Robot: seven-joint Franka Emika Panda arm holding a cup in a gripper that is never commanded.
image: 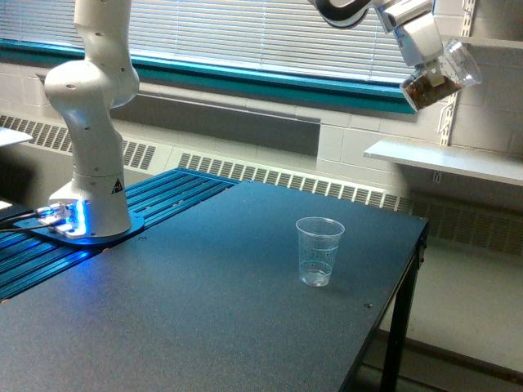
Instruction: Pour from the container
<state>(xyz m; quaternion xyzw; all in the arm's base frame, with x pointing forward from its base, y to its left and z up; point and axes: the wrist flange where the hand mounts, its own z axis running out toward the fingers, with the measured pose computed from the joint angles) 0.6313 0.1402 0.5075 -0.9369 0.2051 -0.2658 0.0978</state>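
We see the gripper pinching the jar high at the exterior view's upper right, tilted; its fingers are largely hidden. The cup stands upright on the table, well below.

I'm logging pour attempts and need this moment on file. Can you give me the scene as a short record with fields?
gripper: high at the exterior view's upper right, shut on the jar
jar: tilted, brown bits gathered at its lower end
cup: upright on the table, looks empty
jar vs cup: jar well above the cup, offset to the exterior view's right
table: dark top
arm base: on the table at the exterior view's left
pouring: none visible
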